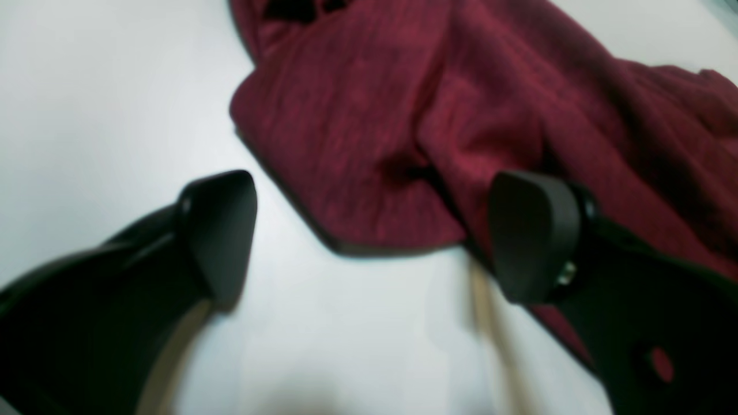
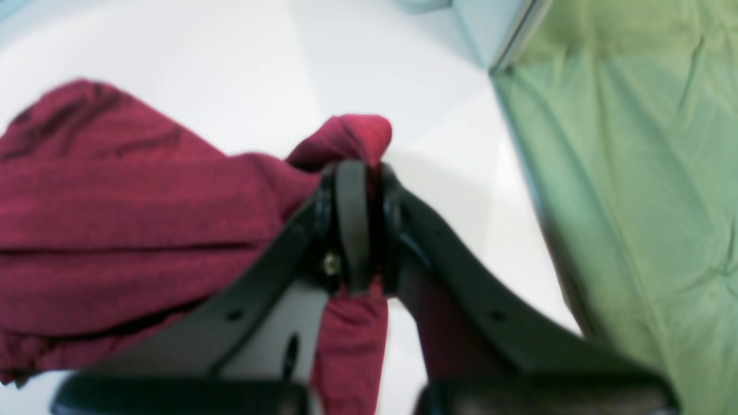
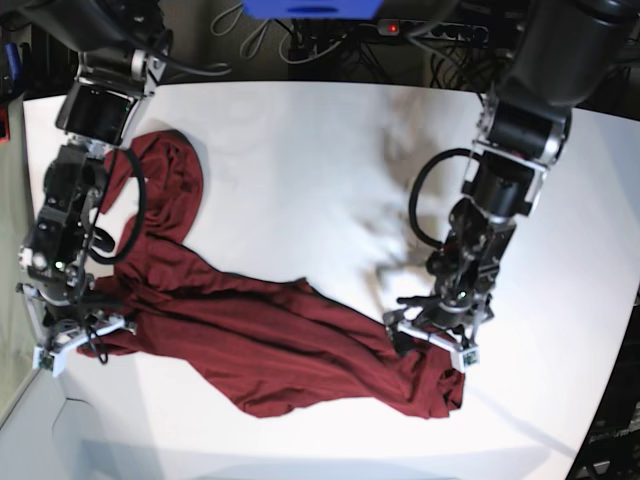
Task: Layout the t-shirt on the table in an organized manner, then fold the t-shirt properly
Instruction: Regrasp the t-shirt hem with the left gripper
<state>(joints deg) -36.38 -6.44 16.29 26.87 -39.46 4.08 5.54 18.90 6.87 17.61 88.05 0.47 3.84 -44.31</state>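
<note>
The dark red t-shirt (image 3: 270,335) lies crumpled in a long diagonal band across the white table (image 3: 300,150). My left gripper (image 3: 432,340) stands open over the shirt's right end. In the left wrist view, its fingers (image 1: 222,230) straddle a rounded fold of the t-shirt (image 1: 357,127) just above the table (image 1: 86,86), and nothing is held. At the shirt's left end my right gripper (image 3: 75,325) is shut on a pinch of the t-shirt (image 2: 115,230). The right wrist view shows the right gripper (image 2: 369,173) with fabric bulging above and hanging below its closed jaws.
A green cloth (image 2: 622,173) hangs beyond the table's edge (image 2: 519,144), close to the right gripper. Cables and a power strip (image 3: 430,30) run behind the table's far edge. Bare tabletop (image 3: 320,180) spreads between the two arms.
</note>
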